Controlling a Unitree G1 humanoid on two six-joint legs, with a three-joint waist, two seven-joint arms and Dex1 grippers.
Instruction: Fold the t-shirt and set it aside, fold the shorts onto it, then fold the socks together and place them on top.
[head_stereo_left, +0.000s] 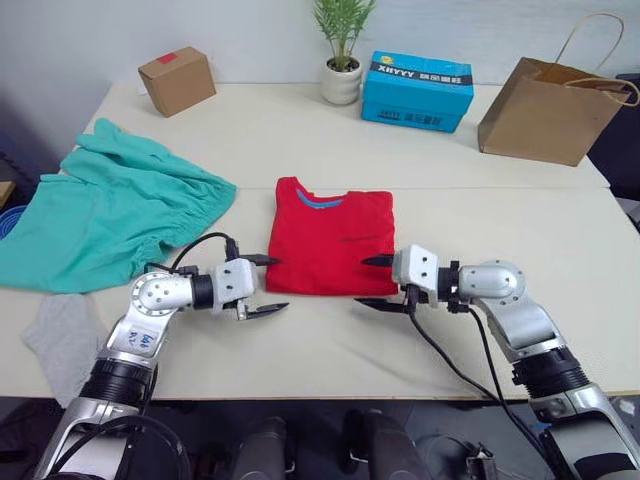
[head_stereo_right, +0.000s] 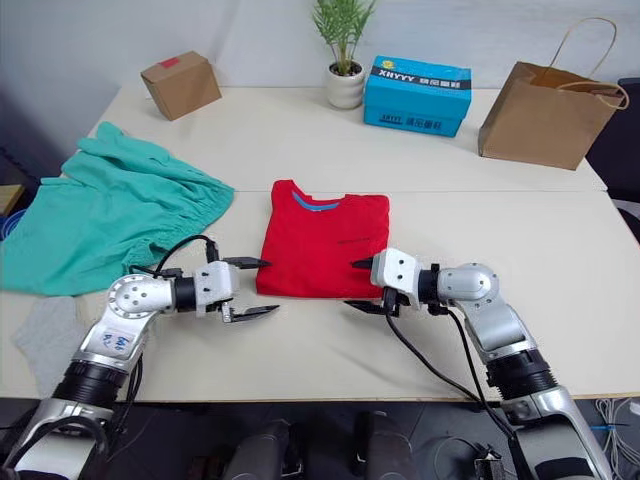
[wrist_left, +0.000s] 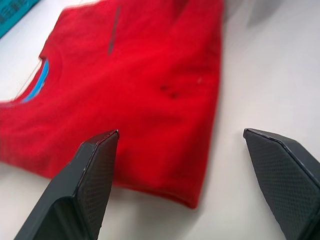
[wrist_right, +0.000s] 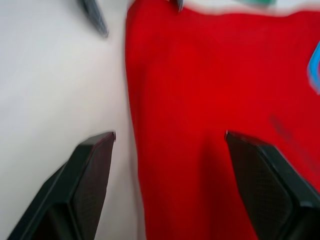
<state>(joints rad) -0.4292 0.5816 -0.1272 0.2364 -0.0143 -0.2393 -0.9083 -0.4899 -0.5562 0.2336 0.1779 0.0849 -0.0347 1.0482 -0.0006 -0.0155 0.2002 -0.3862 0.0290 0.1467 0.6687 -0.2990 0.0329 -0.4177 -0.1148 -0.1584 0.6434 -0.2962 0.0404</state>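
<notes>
Left gripper (head_stereo_left: 268, 285) spread at t-shirt's (head_stereo_left: 331, 235) near-left corner | right gripper (head_stereo_left: 374, 281) spread at near-right corner | t-shirt folded flat on table (head_stereo_left: 560, 250)

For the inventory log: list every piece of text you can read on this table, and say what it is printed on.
"XHYYY": white letters on the blue box, followed by white characters too small to read.
A second, smaller white line lower on that box: too small to read.
Dark mark on the chest of the t-shirt: not legible as text.
Red patch on the cardboard box: no text readable.
</notes>
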